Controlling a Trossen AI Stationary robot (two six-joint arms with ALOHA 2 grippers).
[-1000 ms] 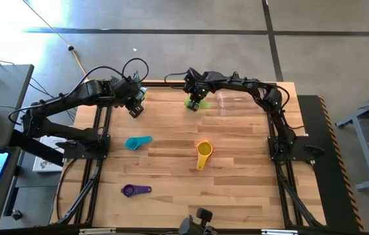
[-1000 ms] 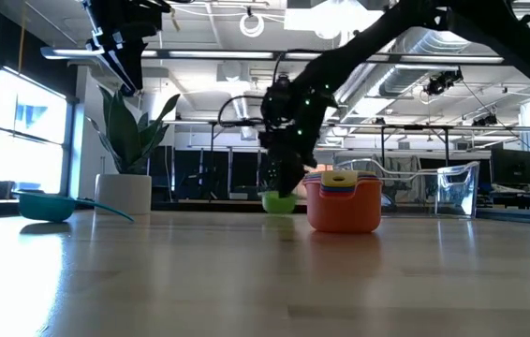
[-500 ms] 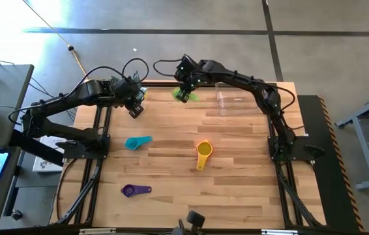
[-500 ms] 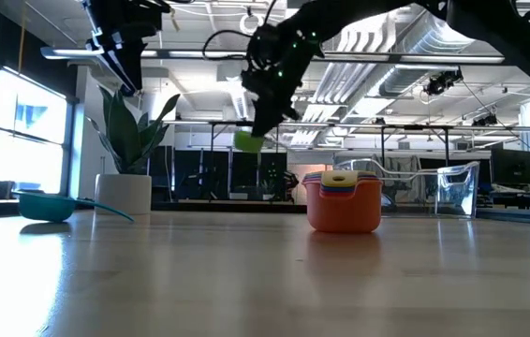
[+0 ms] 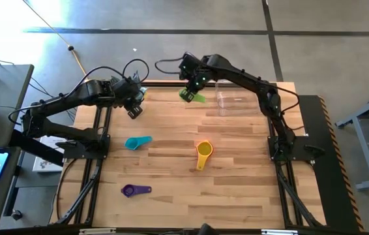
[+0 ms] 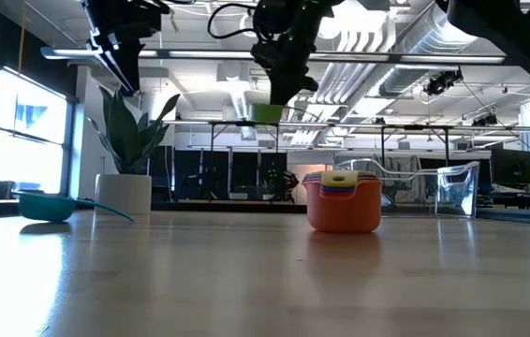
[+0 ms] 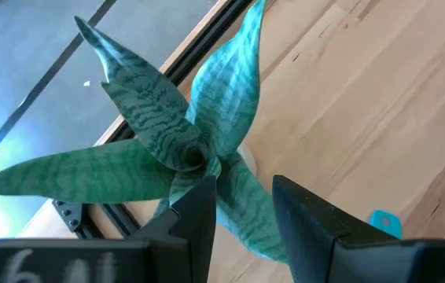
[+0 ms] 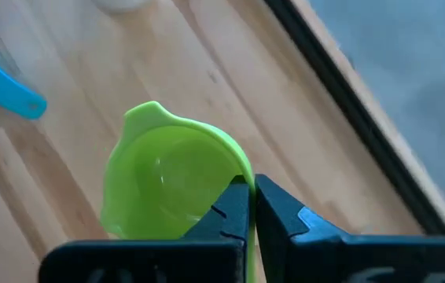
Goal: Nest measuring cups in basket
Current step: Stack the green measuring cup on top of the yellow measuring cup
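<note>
My right gripper [image 5: 188, 92] is shut on the green measuring cup [image 8: 171, 177] and holds it high over the table's far edge, left of the clear basket [image 5: 231, 103]. The cup also shows in the low view [image 6: 267, 113]. An orange cup with smaller cups nested in it [image 6: 343, 201] stands on its base at mid-table [image 5: 203, 151]. A teal cup [image 5: 137, 142] and a purple cup [image 5: 134, 190] lie on the table to the left. My left gripper [image 7: 242, 208] is open and empty above a potted plant [image 7: 183, 149] at the far left. My right gripper pinches the green cup at its rim [image 8: 237, 174], on the side opposite the pouring lip, between its two shut fingers. The fingers hide what lies below that spot. The cup is lifted clear of the table, and its open side faces the wrist camera.
The white plant pot [image 6: 125, 192] with long leaves stands at the far left edge under my left arm. The clear basket also shows at the far right in the low view [image 6: 454, 187]. Bare wood lies between the nested cups and the table's near edge.
My right gripper has risen from the table with the green cup, which stood on the wood a second ago and now hangs well clear. As it rose it swung a little toward the table's left edge and then partly back.
</note>
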